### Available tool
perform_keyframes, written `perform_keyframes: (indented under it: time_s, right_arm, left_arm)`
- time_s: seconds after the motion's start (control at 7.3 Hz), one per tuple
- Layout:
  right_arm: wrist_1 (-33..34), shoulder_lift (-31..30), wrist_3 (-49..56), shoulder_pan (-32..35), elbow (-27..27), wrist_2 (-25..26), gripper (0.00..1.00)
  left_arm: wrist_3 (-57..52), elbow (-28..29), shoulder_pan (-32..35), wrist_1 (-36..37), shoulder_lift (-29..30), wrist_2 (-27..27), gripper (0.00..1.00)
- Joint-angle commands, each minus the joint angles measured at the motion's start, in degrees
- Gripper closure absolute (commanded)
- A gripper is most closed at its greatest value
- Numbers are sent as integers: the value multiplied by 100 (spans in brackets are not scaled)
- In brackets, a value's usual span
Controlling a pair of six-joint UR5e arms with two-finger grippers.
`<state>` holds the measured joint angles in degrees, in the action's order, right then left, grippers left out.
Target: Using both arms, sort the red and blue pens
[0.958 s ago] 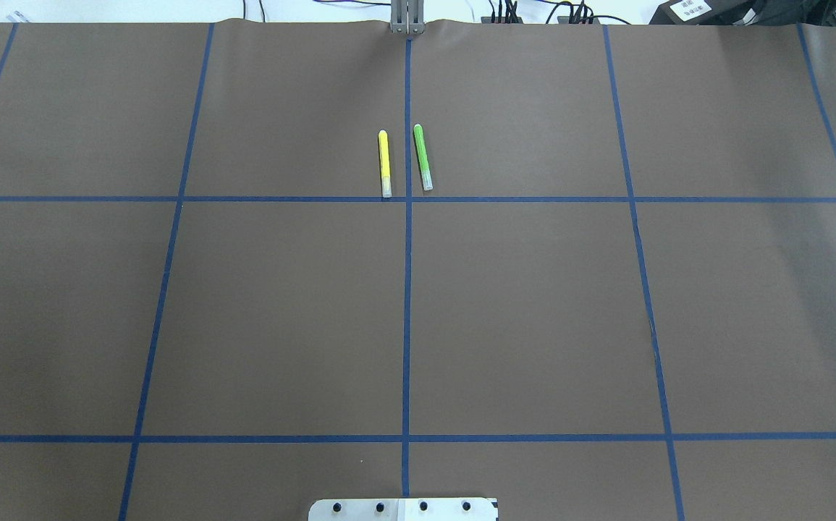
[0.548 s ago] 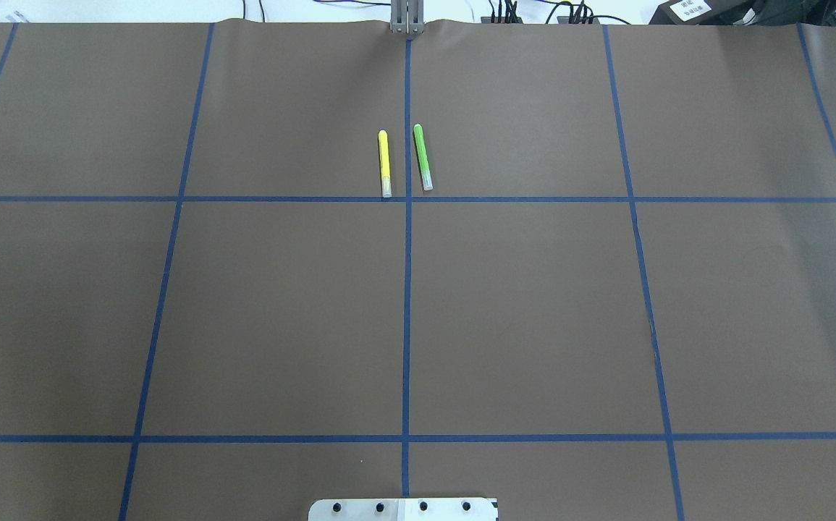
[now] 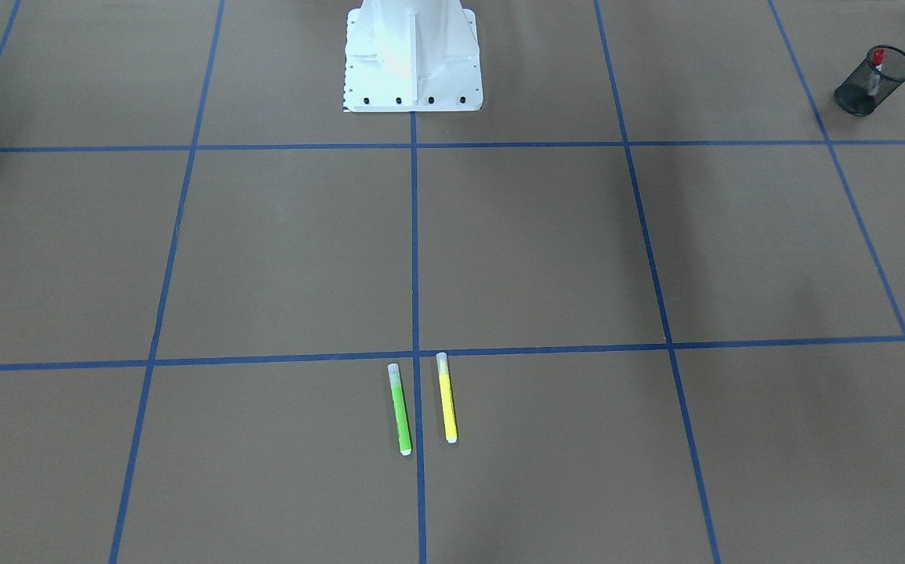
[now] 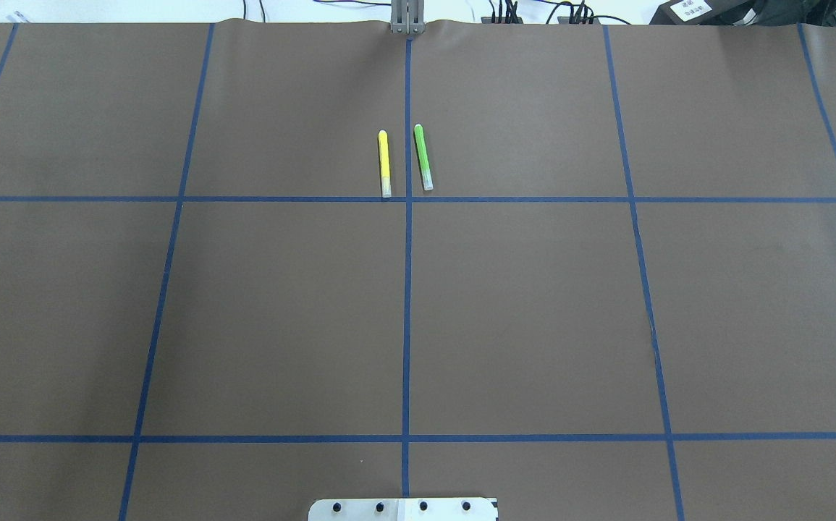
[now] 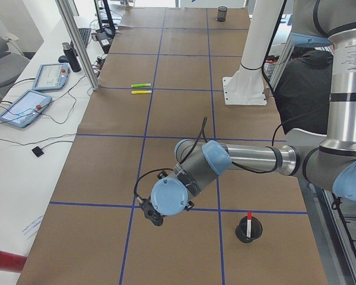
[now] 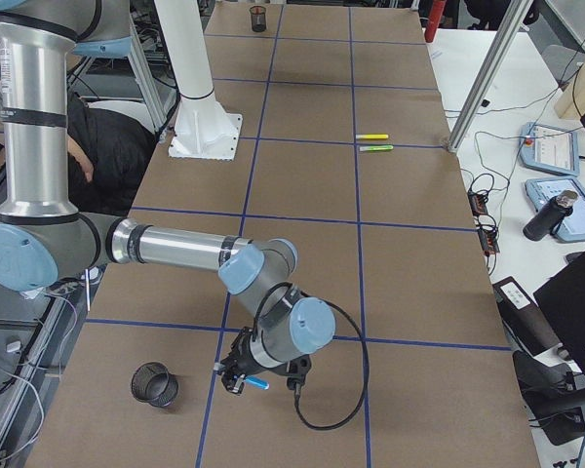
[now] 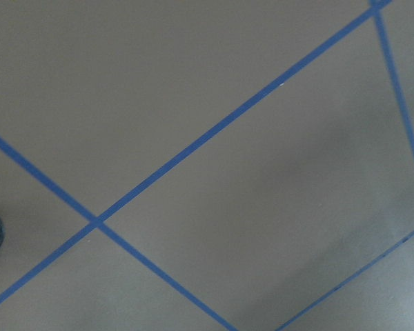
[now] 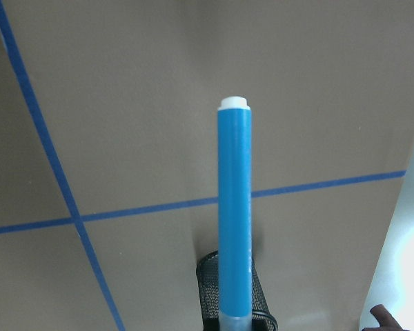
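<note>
The blue pen fills the middle of the right wrist view, white end up, held above the table. In the exterior right view my right gripper holds the blue pen low over the mat, a short way from a black mesh cup. The red pen stands in another mesh cup on my left side. My left gripper hangs near that cup; I cannot tell whether it is open or shut.
A yellow marker and a green marker lie side by side at the far middle of the brown mat, on either side of the centre tape line. The white robot base stands at the near edge.
</note>
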<state>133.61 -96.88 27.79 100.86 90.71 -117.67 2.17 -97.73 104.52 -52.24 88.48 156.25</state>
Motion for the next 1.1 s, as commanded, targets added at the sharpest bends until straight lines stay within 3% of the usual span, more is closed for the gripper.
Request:
perform_keyframes:
  time_s: [0.0, 0.41, 0.55, 0.96]
  right_arm:
    - [584, -470, 261, 336, -140, 42, 100]
    - [1613, -753, 447, 941, -211, 295, 100]
    - [1624, -780, 473, 1170, -290, 628, 100]
    - [1624, -876, 456, 1296, -466, 631, 100]
  left_arm:
    - [20, -18, -281, -1256, 46, -7, 0]
    - [693, 8, -581, -2541, 38, -95, 0]
    - [1010, 8, -712, -2780, 29, -103, 0]
    - [1057, -18, -766, -2862, 20, -95, 0]
